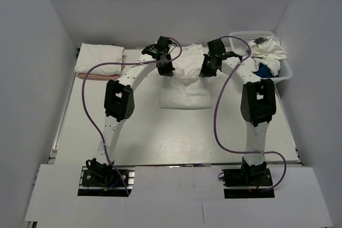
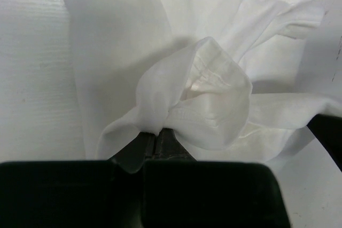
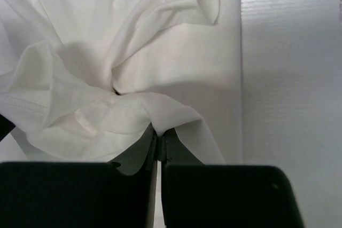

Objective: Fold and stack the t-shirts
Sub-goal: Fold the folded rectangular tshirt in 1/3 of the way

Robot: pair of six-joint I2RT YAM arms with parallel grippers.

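A white t-shirt (image 1: 185, 86) lies half folded in the middle of the table, its near part lifted between both arms. My left gripper (image 1: 164, 69) is shut on the shirt's left edge, and bunched hem cloth (image 2: 197, 97) bulges over its fingertips. On the right edge my right gripper (image 1: 206, 71) is shut on white fabric (image 3: 107, 116) that drapes over its tips. At the back left a folded white t-shirt (image 1: 100, 58) rests on a folded pale pink one (image 1: 101, 77).
A white basket (image 1: 285, 71) at the back right holds crumpled white cloth (image 1: 270, 53) and something blue (image 1: 262, 70). White walls close in the table on three sides. Purple cables loop from both arms.
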